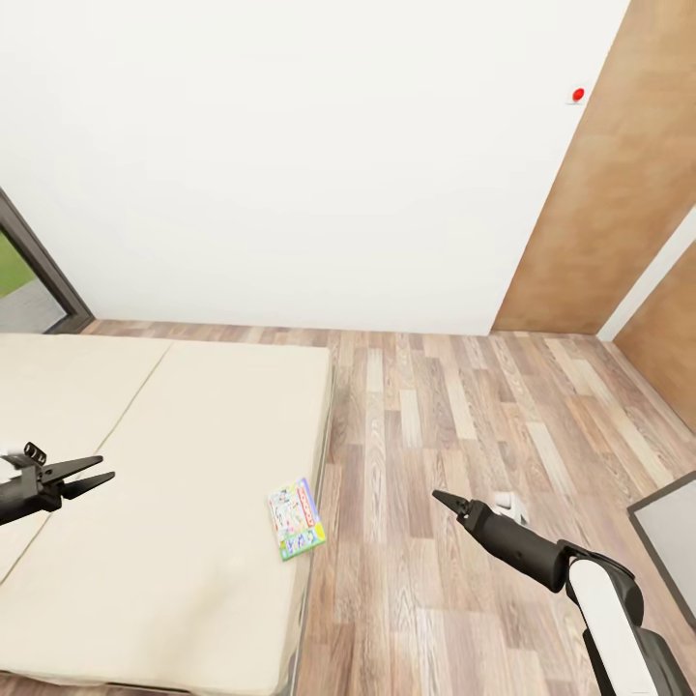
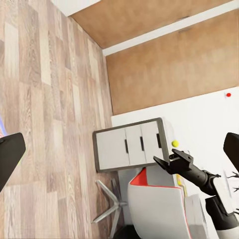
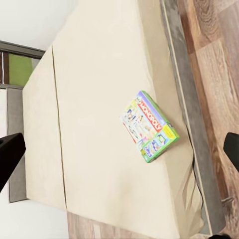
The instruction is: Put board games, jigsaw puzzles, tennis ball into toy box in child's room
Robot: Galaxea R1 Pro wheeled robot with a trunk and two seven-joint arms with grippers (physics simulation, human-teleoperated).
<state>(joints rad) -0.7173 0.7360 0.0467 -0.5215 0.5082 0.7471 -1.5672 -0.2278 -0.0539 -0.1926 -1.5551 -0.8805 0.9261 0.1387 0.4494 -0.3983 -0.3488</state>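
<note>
Bare cream bed [image 1: 164,464] cover all around the board game [image 1: 296,518] at its floor-side edge, unobstructed from above

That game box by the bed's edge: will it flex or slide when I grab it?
The game box looks like a flat, rigid carton, so probably stiff and light. It lies flat on the soft bed cover near the edge, so a push may slide it off; it won't roll.

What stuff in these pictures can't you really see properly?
- Board game, head view: lid print too small to read.
- Bed, head view: cut off by the left and bottom edges.
- Table, left wrist view: the top past the drawers is hidden by a chair.
- Tennis ball, left wrist view: a tiny yellow-green dot, no fuzz visible.
- Right end effector, head view: seen edge-on, so the gap cannot be judged.
</note>
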